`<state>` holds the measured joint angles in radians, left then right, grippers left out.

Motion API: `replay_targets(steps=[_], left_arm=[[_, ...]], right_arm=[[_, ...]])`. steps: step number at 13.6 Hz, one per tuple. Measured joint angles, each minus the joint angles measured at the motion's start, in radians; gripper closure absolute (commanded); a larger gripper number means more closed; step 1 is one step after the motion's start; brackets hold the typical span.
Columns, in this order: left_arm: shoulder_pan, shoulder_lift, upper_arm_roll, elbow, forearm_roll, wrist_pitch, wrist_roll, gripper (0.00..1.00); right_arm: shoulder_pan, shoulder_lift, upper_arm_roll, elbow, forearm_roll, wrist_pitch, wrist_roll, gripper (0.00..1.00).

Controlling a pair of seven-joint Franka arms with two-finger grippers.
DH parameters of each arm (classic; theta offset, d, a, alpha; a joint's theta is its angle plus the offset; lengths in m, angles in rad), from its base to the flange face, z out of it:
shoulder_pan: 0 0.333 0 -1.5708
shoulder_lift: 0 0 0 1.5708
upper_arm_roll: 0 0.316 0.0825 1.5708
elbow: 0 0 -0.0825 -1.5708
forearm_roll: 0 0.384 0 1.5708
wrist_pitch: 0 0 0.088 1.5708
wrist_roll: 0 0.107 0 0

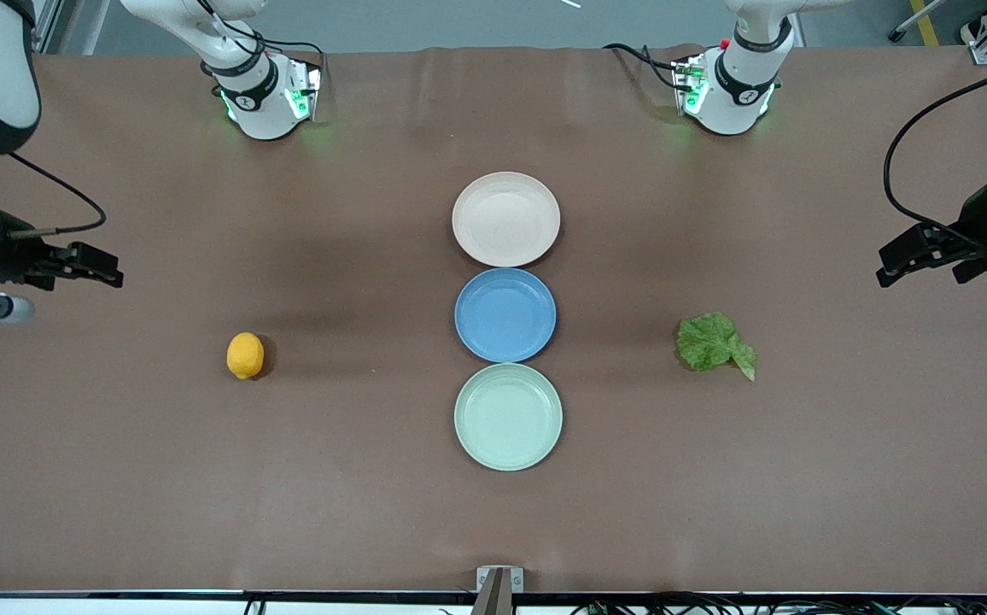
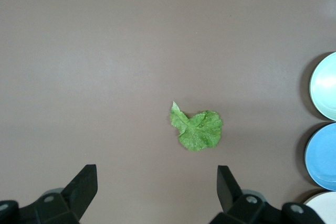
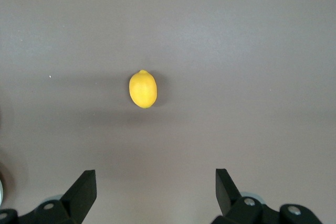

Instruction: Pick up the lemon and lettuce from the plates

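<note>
The lemon [image 1: 245, 355] lies on the bare brown table toward the right arm's end, on no plate; it also shows in the right wrist view [image 3: 143, 89]. The lettuce [image 1: 713, 343] lies flat on the table toward the left arm's end, also in the left wrist view [image 2: 197, 128]. The beige plate [image 1: 505, 219] and the mint green plate [image 1: 508, 416] are empty. My right gripper [image 1: 108, 272] [image 3: 156, 179] is open and empty above the table near the lemon. My left gripper [image 1: 893, 263] [image 2: 157, 177] is open and empty above the table near the lettuce.
An empty blue plate [image 1: 505, 314] sits between the beige and mint plates in a row down the table's middle. The three plates' rims show in the left wrist view, the mint one [image 2: 324, 85] and the blue one [image 2: 321, 156] among them. Both arm bases stand along the table's edge farthest from the front camera.
</note>
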<state>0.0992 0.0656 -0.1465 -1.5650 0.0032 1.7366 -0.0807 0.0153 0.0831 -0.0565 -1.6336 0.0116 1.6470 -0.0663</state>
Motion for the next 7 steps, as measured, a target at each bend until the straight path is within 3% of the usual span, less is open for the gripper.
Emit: replay_targets(steps=[3,7], left_arm=[[-0.024,0.006,0.008,0.001,0.0,0.0,0.0,0.0],[-0.146,0.008,0.135,0.008,0.0,0.0,0.0,0.0]], right_arm=[[-0.033,-0.061,0.025,-0.051,0.0,0.0,0.0,0.0],[-0.031,-0.078,0.049,-0.072,0.0,0.0,0.0,0.0]])
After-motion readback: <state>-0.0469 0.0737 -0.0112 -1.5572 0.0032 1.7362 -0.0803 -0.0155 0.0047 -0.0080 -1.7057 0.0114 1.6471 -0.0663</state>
